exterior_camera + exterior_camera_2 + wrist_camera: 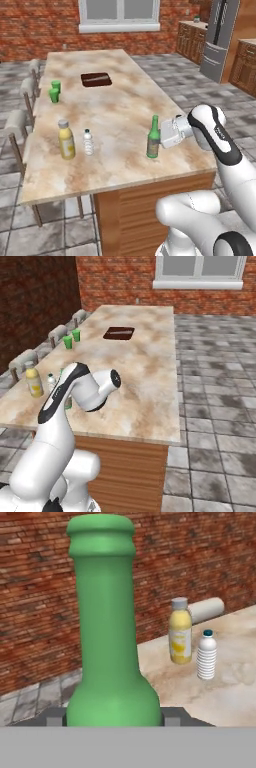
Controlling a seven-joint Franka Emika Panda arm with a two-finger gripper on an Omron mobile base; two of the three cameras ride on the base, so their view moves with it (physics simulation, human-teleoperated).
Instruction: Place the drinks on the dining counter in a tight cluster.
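Three bottles were counted upright on the dining counter point(120, 100): 1 green glass bottle point(153, 138) at 3 o'clock, pinched just below the neck between the gripper point(161, 141) fingers; 1 yellow juice bottle point(65, 139) & 1 water bottle point(88, 142), just beside each other, at 9 o'clock. 2 green cups point(55, 91) were seen at 11 o'clock.

Light is even and soft in all three views, bright enough to read every surface, with no clear single source. The window point(119, 14) is a flat pale grey and casts no beam. The bench point(125, 105) top shows no glare, only its marbled pattern. Shadows are faint: a weak dark patch sits under the bench's near edge over the wooden base. The brick wall point(40, 296) at the left of the right base view is darker. Edges look slightly soft and pixelated; the green bottle point(107, 637) close to the hand camera is smooth, flat-shaded, without highlights. Straight lines stay straight toward the corners.
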